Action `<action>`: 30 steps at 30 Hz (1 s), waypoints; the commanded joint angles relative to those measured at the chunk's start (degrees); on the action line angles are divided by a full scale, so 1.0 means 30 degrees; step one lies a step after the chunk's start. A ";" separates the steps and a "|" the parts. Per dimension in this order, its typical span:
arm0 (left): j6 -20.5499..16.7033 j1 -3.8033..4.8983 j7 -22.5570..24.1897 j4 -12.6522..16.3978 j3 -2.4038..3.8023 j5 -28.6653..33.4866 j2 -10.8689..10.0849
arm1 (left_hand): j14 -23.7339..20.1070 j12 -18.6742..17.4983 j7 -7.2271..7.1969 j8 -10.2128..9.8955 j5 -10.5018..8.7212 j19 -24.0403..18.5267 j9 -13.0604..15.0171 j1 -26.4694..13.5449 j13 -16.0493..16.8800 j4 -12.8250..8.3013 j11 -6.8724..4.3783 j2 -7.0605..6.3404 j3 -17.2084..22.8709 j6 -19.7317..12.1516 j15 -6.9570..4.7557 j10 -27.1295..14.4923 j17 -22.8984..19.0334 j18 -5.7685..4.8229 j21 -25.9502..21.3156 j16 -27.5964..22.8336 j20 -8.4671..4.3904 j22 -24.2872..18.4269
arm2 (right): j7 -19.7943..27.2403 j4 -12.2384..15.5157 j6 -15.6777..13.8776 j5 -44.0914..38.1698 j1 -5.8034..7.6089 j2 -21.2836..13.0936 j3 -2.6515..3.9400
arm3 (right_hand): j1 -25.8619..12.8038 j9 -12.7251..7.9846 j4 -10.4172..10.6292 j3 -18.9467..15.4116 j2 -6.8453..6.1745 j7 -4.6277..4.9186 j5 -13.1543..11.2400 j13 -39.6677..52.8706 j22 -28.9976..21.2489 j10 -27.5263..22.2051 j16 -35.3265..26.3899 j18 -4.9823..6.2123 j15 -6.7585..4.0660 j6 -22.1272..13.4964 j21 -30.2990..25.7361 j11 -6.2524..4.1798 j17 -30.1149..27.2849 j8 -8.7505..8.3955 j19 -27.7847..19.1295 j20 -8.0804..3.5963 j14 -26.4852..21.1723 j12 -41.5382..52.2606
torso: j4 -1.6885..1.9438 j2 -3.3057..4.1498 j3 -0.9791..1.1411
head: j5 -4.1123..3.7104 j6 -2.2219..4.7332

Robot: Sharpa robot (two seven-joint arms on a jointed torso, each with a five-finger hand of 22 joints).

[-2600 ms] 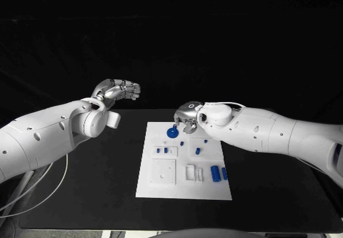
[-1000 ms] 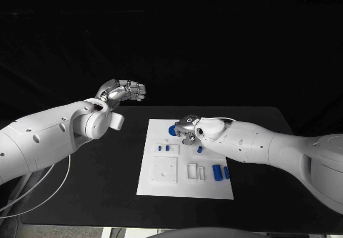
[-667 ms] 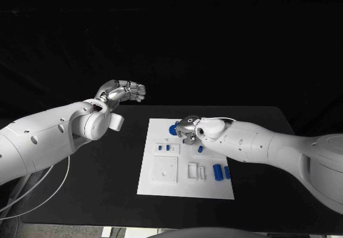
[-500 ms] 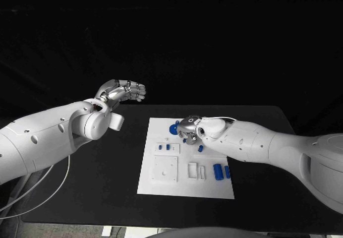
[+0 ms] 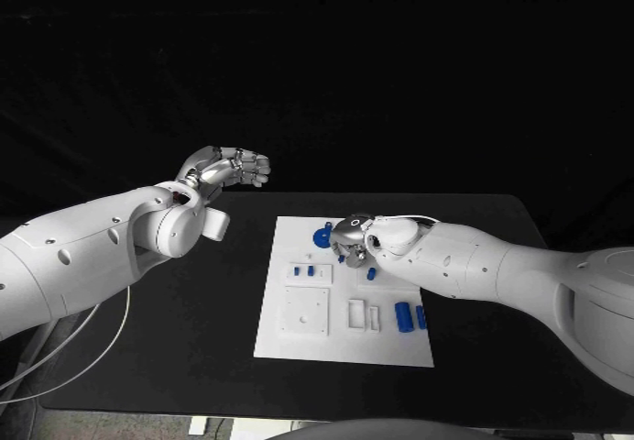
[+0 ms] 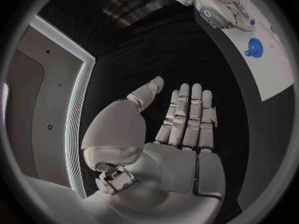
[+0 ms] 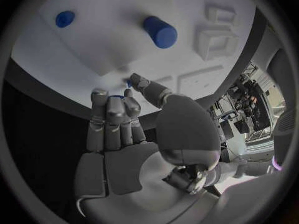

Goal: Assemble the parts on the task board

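The white task board (image 5: pixel 307 337) lies in the middle of the table. My right hand (image 5: pixel 353 240) hovers low over its far part, beside a round blue part (image 5: pixel 320 238). In the right wrist view the thumb and fingertips (image 7: pixel 116 104) are around a small blue part (image 7: pixel 118 97) on the board (image 7: pixel 112 40), not yet closed on it. Two blue cylinders (image 5: pixel 401 317) lie at the board's right edge, and two small blue pieces (image 5: pixel 307 271) sit left of centre. My left hand (image 5: pixel 227 169) is raised off the board's far left corner; its fingers (image 6: pixel 187 112) are stretched out and hold nothing.
A blue cylinder (image 7: pixel 160 32) and a small blue peg (image 7: pixel 65 18) stand on the board ahead of my right hand, next to white raised sockets (image 7: pixel 215 41). A white square block (image 5: pixel 307 312) lies on the board's near half. Black table (image 5: pixel 158 348) surrounds the board.
My right hand has come down and slightly nearer over the board's far part, then held almost still. The left hand has barely moved.
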 commanded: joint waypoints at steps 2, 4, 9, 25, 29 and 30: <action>0.0203 0.0015 0.0097 0.0102 0.0020 -0.0047 0.0012 | 0.0164 0.0036 0.0043 0.0103 0.0058 0.0156 -0.0023 0.0086 -0.0026 -0.0023 0.0013 -0.0020 -0.0059 0.0027 -0.0025 0.0153 0.0030 0.0256 -0.0085 -0.0069 -0.0006 0.0022 | 0.0272 -0.0121 0.0338 0.0034 -0.0039 0.0039 -0.0013 | 0.0105 -0.0021 0.0019 0.0122 0.0036 -0.0036 -0.0101 0.0026 0.0394 -0.0747 0.0071 0.0285 -0.0041 -0.0034 0.0127 -0.0078 0.0038 -0.0027 -0.0087 0.0006 -0.0077 0.0097 | 0.0011 0.0032 -0.0002 | 0.0030 0.0003; 0.0201 0.0017 0.0084 0.0146 0.0020 -0.0061 -0.0017 | 0.0165 0.0035 0.0044 0.0103 0.0059 0.0158 -0.0024 0.0086 -0.0028 -0.0023 0.0013 -0.0019 -0.0059 0.0025 -0.0026 0.0152 0.0033 0.0256 -0.0087 -0.0073 -0.0007 0.0022 | 0.0307 -0.0158 0.0406 0.0124 -0.0050 0.0039 -0.0015 | 0.0006 -0.0022 0.0044 0.0086 0.0073 -0.0027 -0.0101 0.0028 0.0396 -0.0771 0.0074 0.0285 -0.0036 -0.0016 0.0144 -0.0071 0.0048 -0.0016 -0.0092 0.0018 -0.0085 0.0081 | 0.0012 0.0036 -0.0011 | 0.0042 -0.0011; 0.0203 0.0022 0.0040 0.0215 0.0022 -0.0122 -0.0076 | 0.0168 0.0033 0.0045 0.0103 0.0060 0.0163 -0.0026 0.0090 -0.0030 -0.0024 0.0014 -0.0018 -0.0060 0.0023 -0.0026 0.0151 0.0040 0.0257 -0.0091 -0.0081 -0.0009 0.0023 | 0.0380 -0.0200 0.0464 0.0225 -0.0089 0.0067 -0.0026 | -0.0365 -0.0007 0.0171 -0.0068 0.0268 0.0050 -0.0103 0.0024 0.0394 -0.0893 0.0075 0.0285 0.0022 0.0155 0.0192 0.0004 0.0081 0.0075 -0.0123 0.0044 -0.0117 0.0009 | -0.0007 0.0076 -0.0005 | 0.0111 -0.0040; 0.0166 0.0026 0.0024 0.0303 0.0024 -0.0204 -0.0122 | 0.0176 0.0025 0.0049 0.0103 0.0060 0.0178 -0.0033 0.0097 -0.0037 -0.0025 0.0017 -0.0023 -0.0067 0.0012 -0.0028 0.0148 0.0063 0.0259 -0.0108 -0.0112 -0.0012 0.0027 | 0.0495 -0.0292 0.0596 0.0542 -0.0219 0.0158 -0.0130 | -0.1309 0.0016 0.0891 -0.0442 0.0581 0.0267 -0.0103 0.0088 0.0378 -0.1014 0.0047 0.0285 0.0201 0.0664 0.0245 0.0201 0.0143 0.0296 -0.0243 0.0093 -0.0208 -0.0084 | -0.0058 0.0074 0.0001 | 0.0173 -0.0183; 0.0174 0.0028 0.0000 0.0292 0.0024 -0.0222 -0.0109 | 0.0179 0.0023 0.0050 0.0103 0.0060 0.0183 -0.0035 0.0105 -0.0039 -0.0029 0.0017 -0.0024 -0.0066 0.0007 -0.0029 0.0146 0.0069 0.0260 -0.0112 -0.0120 -0.0014 0.0029 | 0.0404 -0.0323 0.0549 0.0498 -0.0219 0.0125 -0.0137 | -0.1373 0.0038 0.1028 -0.0473 0.0670 0.0232 -0.0101 0.0097 0.0372 -0.1020 0.0043 0.0285 0.0197 0.0853 0.0250 0.0179 0.0157 0.0379 -0.0273 0.0080 -0.0217 -0.0103 | -0.0048 0.0081 0.0000 | 0.0179 -0.0183; 0.0179 0.0028 -0.0009 0.0290 0.0024 -0.0228 -0.0105 | 0.0180 0.0022 0.0051 0.0102 0.0060 0.0183 -0.0036 0.0107 -0.0040 -0.0031 0.0017 -0.0026 -0.0067 0.0005 -0.0029 0.0146 0.0071 0.0260 -0.0114 -0.0123 -0.0014 0.0029 | 0.0364 -0.0326 0.0514 0.0466 -0.0219 0.0113 -0.0137 | -0.1364 0.0046 0.1031 -0.0473 0.0660 0.0219 -0.0102 0.0099 0.0371 -0.1023 0.0041 0.0285 0.0189 0.0898 0.0250 0.0167 0.0159 0.0401 -0.0282 0.0076 -0.0222 -0.0108 | -0.0043 0.0078 -0.0008 | 0.0177 -0.0181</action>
